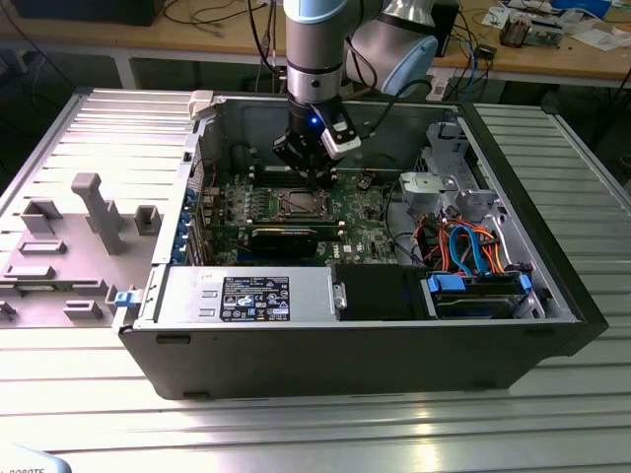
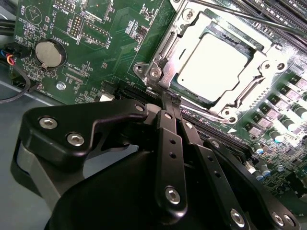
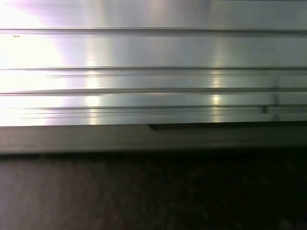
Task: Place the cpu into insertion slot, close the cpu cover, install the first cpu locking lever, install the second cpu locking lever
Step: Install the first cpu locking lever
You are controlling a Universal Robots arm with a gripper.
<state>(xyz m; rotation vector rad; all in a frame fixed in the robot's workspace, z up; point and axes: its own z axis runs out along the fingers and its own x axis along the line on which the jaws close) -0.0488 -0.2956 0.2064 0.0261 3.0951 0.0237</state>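
Note:
In the second wrist view the cpu, a flat square chip with a bright silver top, lies in the socket. The cpu cover, a silvery frame, lies flat around it. A thin lever rod runs along the socket's far side. My gripper is shut, and its black fingers meet at the socket's near corner. I cannot tell whether they pinch anything. In the exterior view the gripper hangs just behind the insertion slot, inside the open computer case.
The green motherboard carries a coin battery. A long black card lies in front of the socket. A drive cage with orange and blue cables stands at the exterior view's right. Grey fixtures stand on the ribbed metal table.

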